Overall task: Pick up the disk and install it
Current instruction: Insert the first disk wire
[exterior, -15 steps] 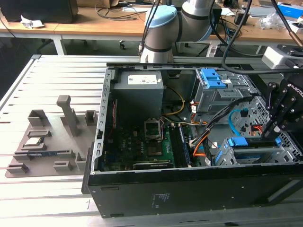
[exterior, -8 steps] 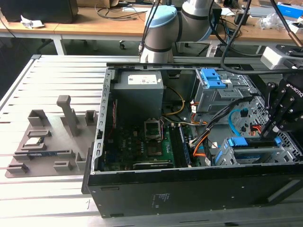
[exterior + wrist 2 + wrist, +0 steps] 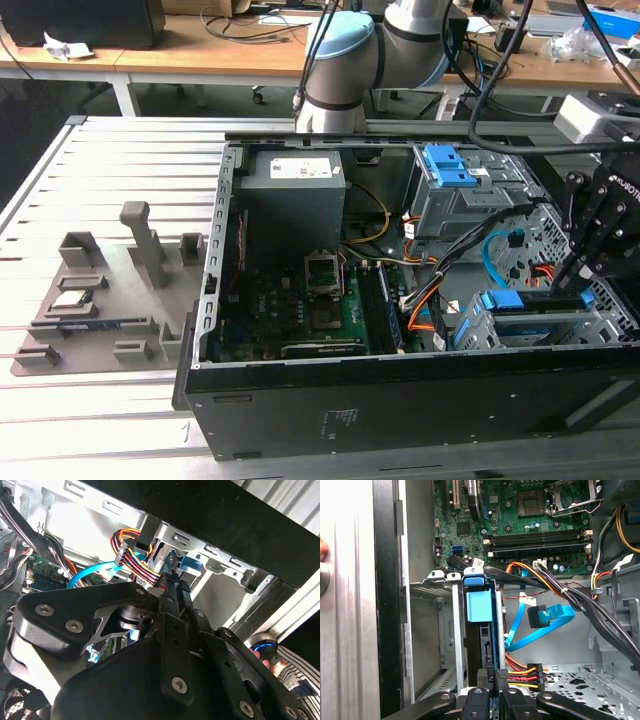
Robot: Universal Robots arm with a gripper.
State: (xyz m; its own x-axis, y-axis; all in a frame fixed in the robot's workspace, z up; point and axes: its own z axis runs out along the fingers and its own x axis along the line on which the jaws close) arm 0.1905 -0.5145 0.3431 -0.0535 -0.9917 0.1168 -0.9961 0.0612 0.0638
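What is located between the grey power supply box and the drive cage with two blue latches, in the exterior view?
In the exterior view, a yellow cable crosses the gap between the power supply box and the drive cage; behind it is the case wall.

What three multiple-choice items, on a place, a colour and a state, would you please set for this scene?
1. In the exterior view, the claw is at: A) the view's right; B) the view's left; C) the middle.
2. The looping flat cable is: A) red; B) blue; C) white.
3. The disk is: A) on the table; B) hanging in the air; C) in the drive cage.
Key: 1 A, it hangs over the case's right end; 2 B, its loop is light blue; 3 C, cage rails flank its blue carrier.
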